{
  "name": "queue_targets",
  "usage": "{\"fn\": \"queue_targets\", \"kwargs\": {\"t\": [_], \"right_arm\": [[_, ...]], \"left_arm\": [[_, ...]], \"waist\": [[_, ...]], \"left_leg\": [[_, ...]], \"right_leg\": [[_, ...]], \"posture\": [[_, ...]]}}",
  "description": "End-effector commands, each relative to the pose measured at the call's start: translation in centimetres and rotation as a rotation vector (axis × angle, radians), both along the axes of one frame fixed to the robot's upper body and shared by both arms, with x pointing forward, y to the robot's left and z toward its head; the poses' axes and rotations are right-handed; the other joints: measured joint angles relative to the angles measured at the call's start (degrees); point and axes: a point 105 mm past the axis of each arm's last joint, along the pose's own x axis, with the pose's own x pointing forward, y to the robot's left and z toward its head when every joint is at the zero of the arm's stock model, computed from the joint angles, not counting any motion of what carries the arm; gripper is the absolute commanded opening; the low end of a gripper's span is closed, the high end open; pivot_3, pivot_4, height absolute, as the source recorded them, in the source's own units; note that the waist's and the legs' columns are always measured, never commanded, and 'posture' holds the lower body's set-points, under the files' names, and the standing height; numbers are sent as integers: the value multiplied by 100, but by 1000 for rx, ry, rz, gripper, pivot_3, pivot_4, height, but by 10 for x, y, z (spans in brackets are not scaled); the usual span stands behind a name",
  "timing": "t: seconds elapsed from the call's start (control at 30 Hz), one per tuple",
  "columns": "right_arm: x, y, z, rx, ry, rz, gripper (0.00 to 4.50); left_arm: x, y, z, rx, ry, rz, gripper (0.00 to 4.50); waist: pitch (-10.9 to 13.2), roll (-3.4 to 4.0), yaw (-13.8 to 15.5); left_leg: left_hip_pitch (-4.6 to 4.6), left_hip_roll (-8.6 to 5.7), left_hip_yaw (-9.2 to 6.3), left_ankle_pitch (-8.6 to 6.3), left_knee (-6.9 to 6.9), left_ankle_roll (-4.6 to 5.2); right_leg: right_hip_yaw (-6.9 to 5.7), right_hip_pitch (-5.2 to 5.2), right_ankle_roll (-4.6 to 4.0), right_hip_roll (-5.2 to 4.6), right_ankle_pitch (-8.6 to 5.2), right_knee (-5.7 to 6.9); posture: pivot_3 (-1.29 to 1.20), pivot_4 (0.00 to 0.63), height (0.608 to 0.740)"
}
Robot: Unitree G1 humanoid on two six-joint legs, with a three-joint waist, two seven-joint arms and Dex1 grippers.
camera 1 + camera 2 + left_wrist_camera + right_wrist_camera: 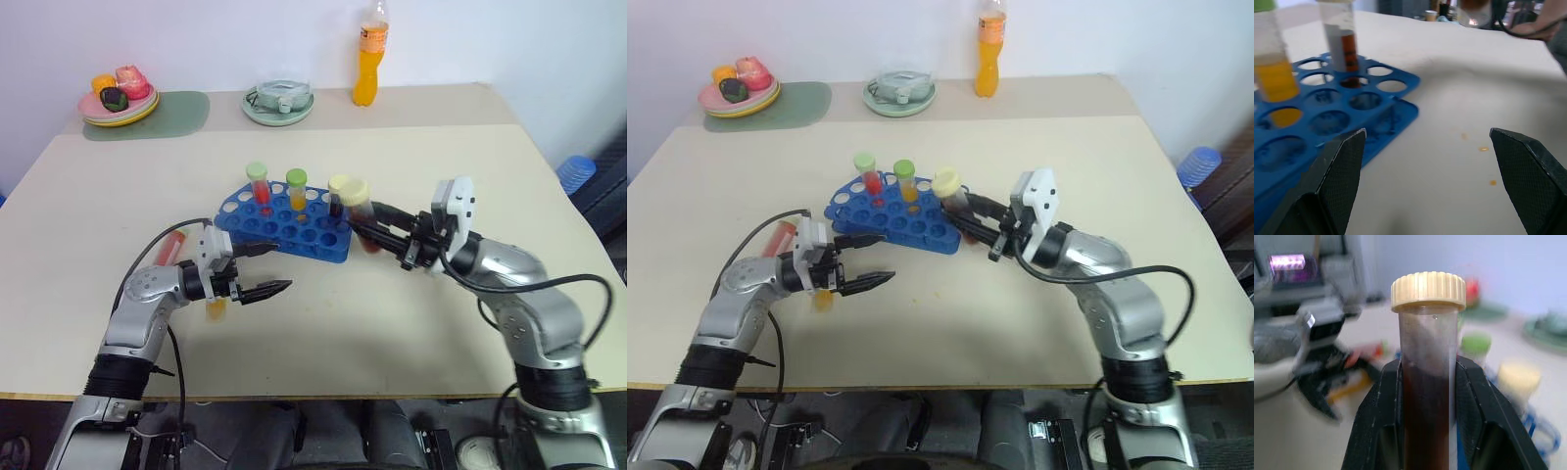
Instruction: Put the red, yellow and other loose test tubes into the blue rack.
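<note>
While the right pincer clamps one brown tube, three tubes stand in the blue rack beside it; left pincer released, beige worktop.

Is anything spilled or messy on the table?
Yes. A few small orange drops lie on the table beside the blue rack, like drips from a tube. Two loose tubes, a red one and a yellow one, lie flat by the left gripper instead of standing in the rack.
</note>
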Motion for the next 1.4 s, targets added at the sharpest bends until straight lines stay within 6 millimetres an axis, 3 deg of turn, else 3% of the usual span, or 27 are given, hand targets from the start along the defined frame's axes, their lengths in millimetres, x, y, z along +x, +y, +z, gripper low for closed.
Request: {"fn": "queue_targets", "kwargs": {"t": [0.03,0.33,1.1,1.4], "right_arm": [[11,14,9,109,-76,-29,787],[36,38,-14,174,-92,-74,787],[48,66,-50,140,-40,-52,787],[39,64,-67,108,-22,-42,787]], "left_arm": [[4,9,12,-20,-59,54,4184],[10,26,21,-32,-93,150,4184],[3,47,31,-14,-113,242,4184],[2,55,36,-5,-117,271,4184]], "waist": [[2,4,-15],[1,6,-159],[-1,10,-307],[-6,12,-307]], "left_leg": [[2,0,1,0,-2,0],[9,0,1,1,-10,-2],[22,3,3,5,-35,-8],[40,6,6,10,-65,-17]], "right_leg": [[0,-1,0,0,0,3],[0,-4,-1,1,0,6],[0,-11,-2,2,-1,8],[0,-11,-5,1,-1,7]], "posture": [[0,150,740],[0,150,740],[0,150,740],[0,150,740]]}}
